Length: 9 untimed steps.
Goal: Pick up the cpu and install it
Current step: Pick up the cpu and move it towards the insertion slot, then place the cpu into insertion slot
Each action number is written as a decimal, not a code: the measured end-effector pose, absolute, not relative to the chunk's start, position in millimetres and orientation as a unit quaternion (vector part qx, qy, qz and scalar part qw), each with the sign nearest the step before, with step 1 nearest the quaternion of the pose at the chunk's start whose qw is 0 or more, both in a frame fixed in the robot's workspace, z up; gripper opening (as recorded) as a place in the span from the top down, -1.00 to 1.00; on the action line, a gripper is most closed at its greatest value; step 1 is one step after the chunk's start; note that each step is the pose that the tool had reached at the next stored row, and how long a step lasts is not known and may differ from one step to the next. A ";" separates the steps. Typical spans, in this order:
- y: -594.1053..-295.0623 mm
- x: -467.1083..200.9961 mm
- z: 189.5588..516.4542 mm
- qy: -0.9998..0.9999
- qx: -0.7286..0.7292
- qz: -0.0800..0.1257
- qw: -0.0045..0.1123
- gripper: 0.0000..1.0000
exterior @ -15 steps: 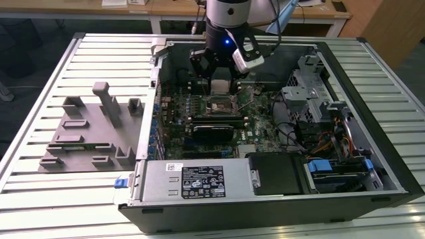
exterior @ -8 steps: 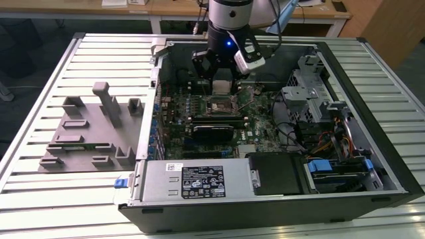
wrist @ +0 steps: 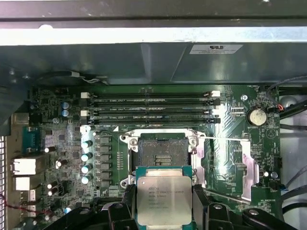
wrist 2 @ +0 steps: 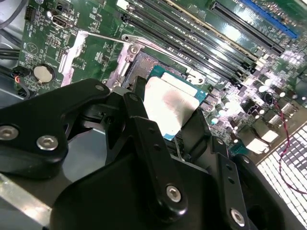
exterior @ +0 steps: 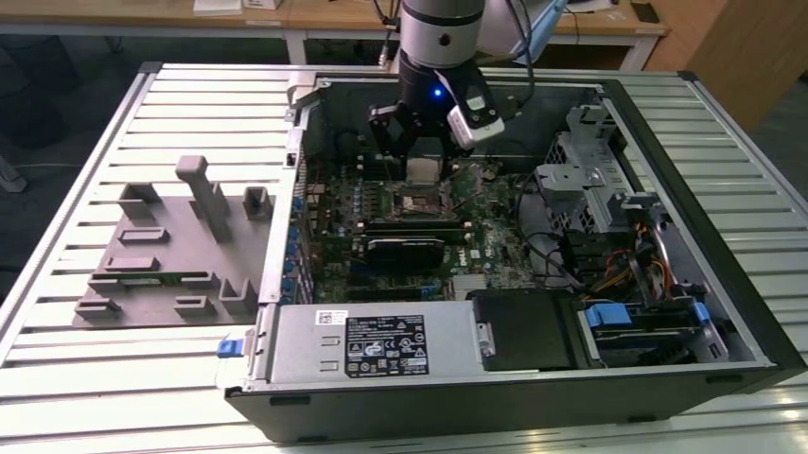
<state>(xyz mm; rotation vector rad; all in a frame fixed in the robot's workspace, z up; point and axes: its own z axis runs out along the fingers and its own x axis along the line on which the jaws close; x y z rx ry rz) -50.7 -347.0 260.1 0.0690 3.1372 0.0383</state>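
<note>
First wrist view: jaws closed on cpu (wrist: 164,200) by opposite edges, empty socket (wrist: 162,149) just beyond them. Likely light, stiff, fragile; edge hold suits it.

Slatted pale metal bench (exterior: 63,218) under even light; beyond its far edge, light wooden desks (exterior: 316,14) on white legs; dark floor (exterior: 38,95) at the exterior view's left, wooden panel (exterior: 745,47) at its right.
</note>
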 end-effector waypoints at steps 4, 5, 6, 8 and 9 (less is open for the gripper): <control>-347.0 -50.7 259.9 1.000 0.022 0.012 0.002 -0.09; -347.0 -50.7 259.6 1.000 0.022 0.012 0.002 -0.09; -347.0 -50.7 259.3 1.000 0.022 0.012 0.002 -0.09; -347.0 -50.7 259.3 1.000 0.022 0.012 0.002 -0.09; -347.0 -50.7 259.2 1.000 0.022 0.012 0.002 -0.09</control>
